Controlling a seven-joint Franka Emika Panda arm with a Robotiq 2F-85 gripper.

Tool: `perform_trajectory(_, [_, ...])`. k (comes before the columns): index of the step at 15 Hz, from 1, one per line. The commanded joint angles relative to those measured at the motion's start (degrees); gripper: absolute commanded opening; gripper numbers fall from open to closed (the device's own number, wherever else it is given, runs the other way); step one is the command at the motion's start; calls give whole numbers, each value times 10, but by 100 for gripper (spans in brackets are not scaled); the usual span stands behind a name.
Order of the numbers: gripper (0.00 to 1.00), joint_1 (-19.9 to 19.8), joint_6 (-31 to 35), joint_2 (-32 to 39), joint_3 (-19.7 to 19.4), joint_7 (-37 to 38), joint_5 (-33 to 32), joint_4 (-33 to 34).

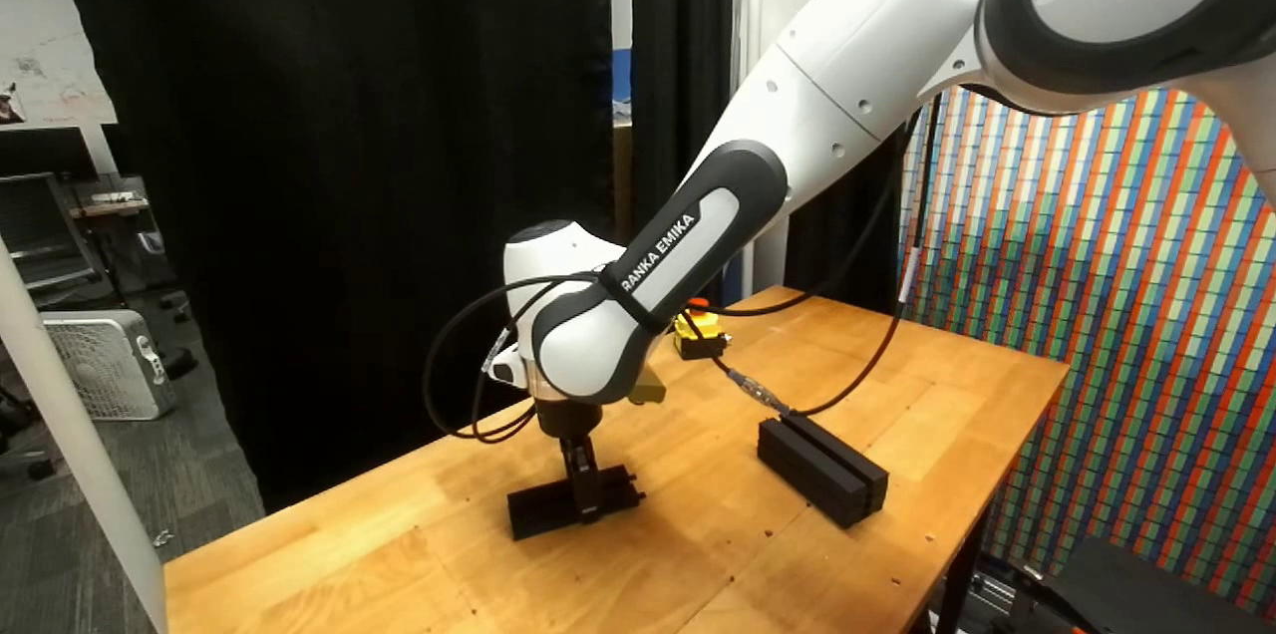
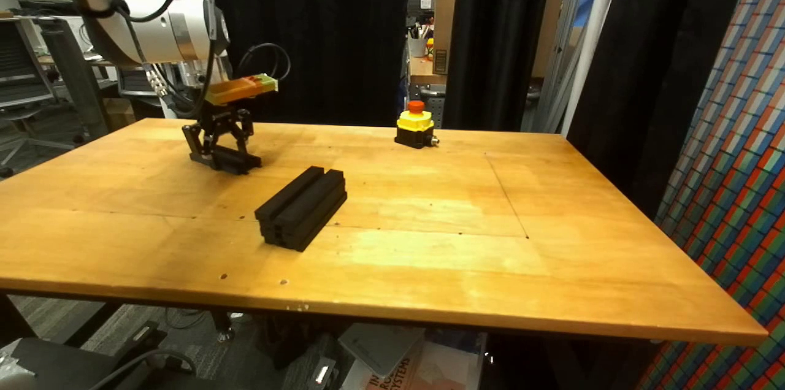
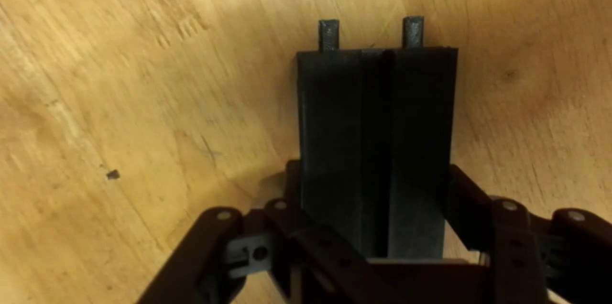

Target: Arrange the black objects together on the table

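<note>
We judged the task well along. Left of centre in an exterior view, several black bars (image 2: pixel 313 206) sat grouped in a stack on the table (image 2: pixel 460 279), though we could not count them surely. One loose black bar (image 3: pixel 330 117) was left, apart from the group: farther left in that frame, and down the middle of the wrist view. We had the gripper (image 3: pixel 375 184) clamped across its two long sides. Carrying it over and setting it with the others was, we reckoned, what remained.
</note>
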Motion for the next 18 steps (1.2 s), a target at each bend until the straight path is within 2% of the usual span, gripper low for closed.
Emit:
perform_trajectory(1, [46, -2, -12, -28, -3, 16, 13, -13])
perform_trajectory(8, [46, -26, -3, -137, -6, 92, 39, -113])
perform_trajectory(14, [46, -64, 20, -275, -27, 161, 129, -255])
perform_trajectory(18, [46, -74, 26, -360, -59, 193, 190, -337])
